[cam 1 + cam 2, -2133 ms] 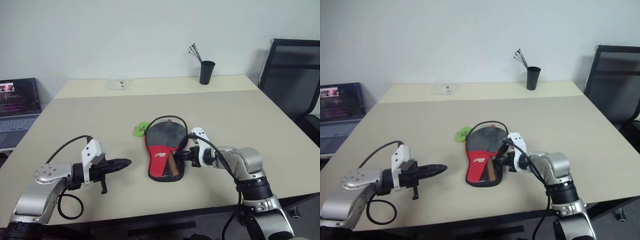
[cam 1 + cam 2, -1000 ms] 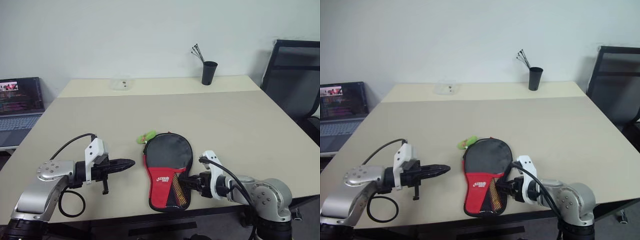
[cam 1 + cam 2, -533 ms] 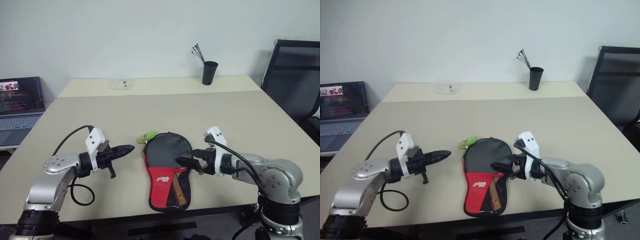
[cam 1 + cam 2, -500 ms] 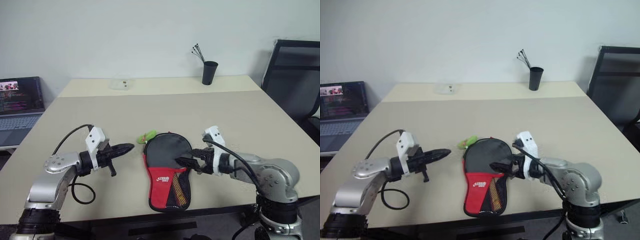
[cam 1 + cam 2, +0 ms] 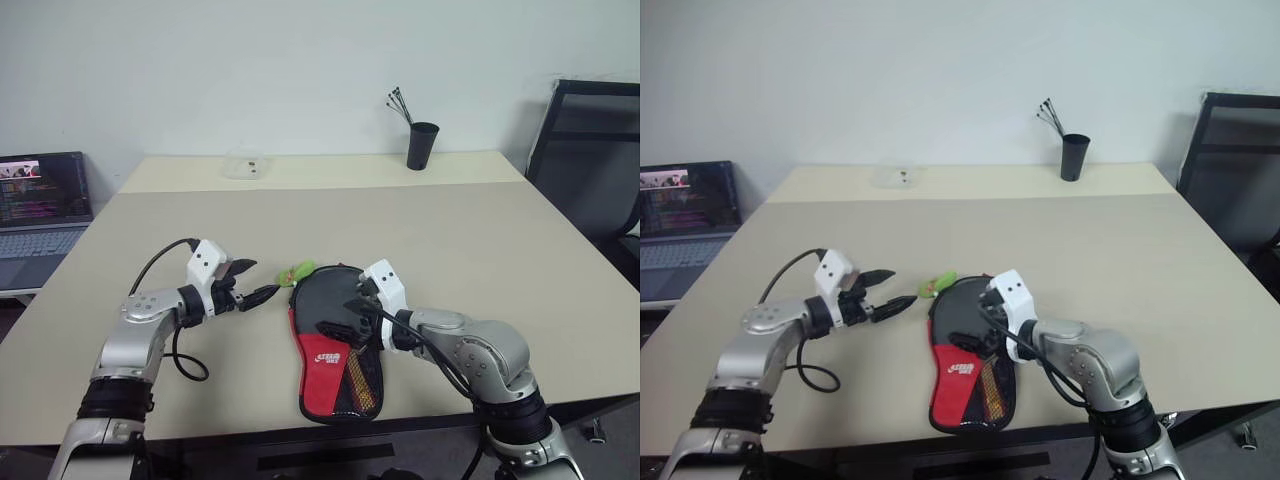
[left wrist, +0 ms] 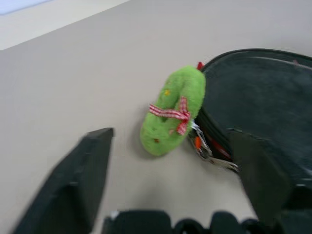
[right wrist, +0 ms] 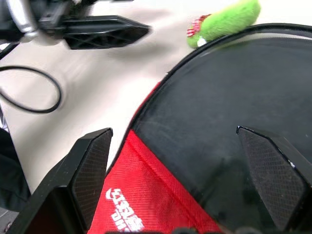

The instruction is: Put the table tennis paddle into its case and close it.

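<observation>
Table (image 5: 480, 240), beige, carries everything. Behind it stand a chair (image 5: 585, 150) on the right and a laptop (image 5: 40, 215) on the left. Near the front edge lies the case (image 5: 335, 340), black above, red below, with the paddle (image 5: 362, 385) handle showing through its mesh. The right gripper (image 5: 340, 318) hangs over the case's black part, fingers spread wide, holding nothing. The left gripper (image 5: 252, 282) is also spread and empty, aimed at the green tag (image 6: 173, 114) by the case's top. A black cup (image 5: 422, 145) stands far back.
</observation>
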You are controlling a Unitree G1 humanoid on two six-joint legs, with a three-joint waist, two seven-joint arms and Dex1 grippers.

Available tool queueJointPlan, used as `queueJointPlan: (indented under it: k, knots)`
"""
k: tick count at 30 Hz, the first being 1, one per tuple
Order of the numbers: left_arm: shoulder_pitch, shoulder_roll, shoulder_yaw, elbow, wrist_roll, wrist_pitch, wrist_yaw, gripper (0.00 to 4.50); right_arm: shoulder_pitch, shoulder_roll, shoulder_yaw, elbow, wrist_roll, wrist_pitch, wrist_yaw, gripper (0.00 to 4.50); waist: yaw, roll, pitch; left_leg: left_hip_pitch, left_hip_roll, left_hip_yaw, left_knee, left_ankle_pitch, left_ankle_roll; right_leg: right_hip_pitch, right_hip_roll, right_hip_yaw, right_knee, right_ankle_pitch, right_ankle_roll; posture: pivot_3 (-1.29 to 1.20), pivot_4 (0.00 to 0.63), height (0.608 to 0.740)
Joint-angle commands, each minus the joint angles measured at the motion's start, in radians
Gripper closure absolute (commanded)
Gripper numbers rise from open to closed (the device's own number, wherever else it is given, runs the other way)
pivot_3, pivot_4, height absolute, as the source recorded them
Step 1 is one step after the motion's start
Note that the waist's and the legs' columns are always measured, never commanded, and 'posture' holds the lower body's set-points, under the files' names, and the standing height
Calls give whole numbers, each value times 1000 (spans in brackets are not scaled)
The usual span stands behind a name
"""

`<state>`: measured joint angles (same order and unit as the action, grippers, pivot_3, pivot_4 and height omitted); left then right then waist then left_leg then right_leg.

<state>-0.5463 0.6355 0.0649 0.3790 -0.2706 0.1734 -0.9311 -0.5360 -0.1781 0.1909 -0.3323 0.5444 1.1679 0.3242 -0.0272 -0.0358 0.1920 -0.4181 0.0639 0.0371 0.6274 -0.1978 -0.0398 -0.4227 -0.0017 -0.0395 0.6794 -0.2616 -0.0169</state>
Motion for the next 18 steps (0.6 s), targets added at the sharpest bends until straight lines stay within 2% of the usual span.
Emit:
queueJointPlan:
  k: [1, 11, 18]
  knots:
    - [-78, -31, -21, 88, 34, -60, -1, 18, 1, 9, 14, -15, -11, -34, 8, 0, 0, 0, 0, 0, 0, 0, 0, 0, 0, 0, 0, 0, 0, 0, 0, 0, 150, 740]
    - [-279, -133, -100, 389, 127, -170, -61, 18, 24, 37, 40, -23, -27, -45, -1, 0, 0, 0, 0, -1, -1, 0, 1, 0, 0, 0, 3, -1, 0, 0, 0, 0, 150, 740]
    - [-352, -172, -112, 562, 184, -246, -47, 18, 29, 52, 41, -23, -43, -47, -5, 0, -3, 0, 0, -1, -1, 0, 1, 0, 0, 0, 3, 0, 0, 0, 0, 0, 150, 740]
